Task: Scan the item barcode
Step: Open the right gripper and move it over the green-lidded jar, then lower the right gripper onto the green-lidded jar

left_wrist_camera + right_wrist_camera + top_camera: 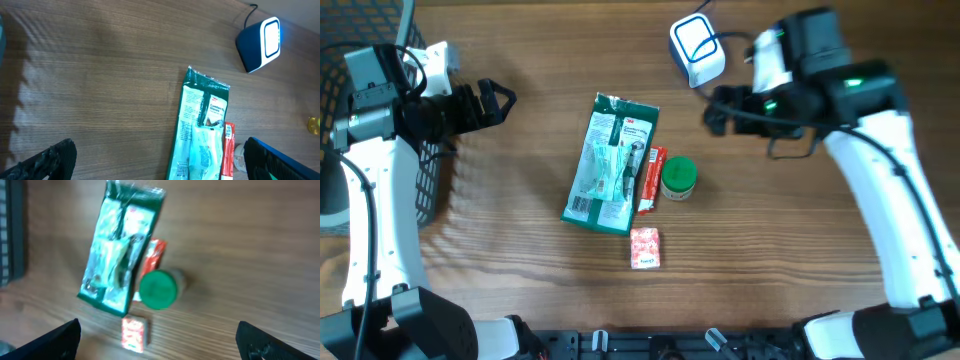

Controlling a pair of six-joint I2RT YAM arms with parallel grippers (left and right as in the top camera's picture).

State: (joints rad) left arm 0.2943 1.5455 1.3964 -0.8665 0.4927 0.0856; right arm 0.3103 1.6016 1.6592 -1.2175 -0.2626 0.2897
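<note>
Green pkt (611, 163) flat on worktop (520, 270), long axis far-near, slight tilt; lidded jar (678, 177) beside; L tool (500, 100), R tool (715, 108) both released

The left gripper (496, 100) points right from its raised arm, fingers spread wide and empty. The right gripper (714, 110) points left, fingers spread wide too, holding nothing.

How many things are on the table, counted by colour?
Green: 2 (packet, lidded jar)
Red: 2 (slim pack, small box)
White and blue: 1 (scanner)
Black: 1 (basket)
Yellow: 1 (partly seen item)
Total: 7
</note>
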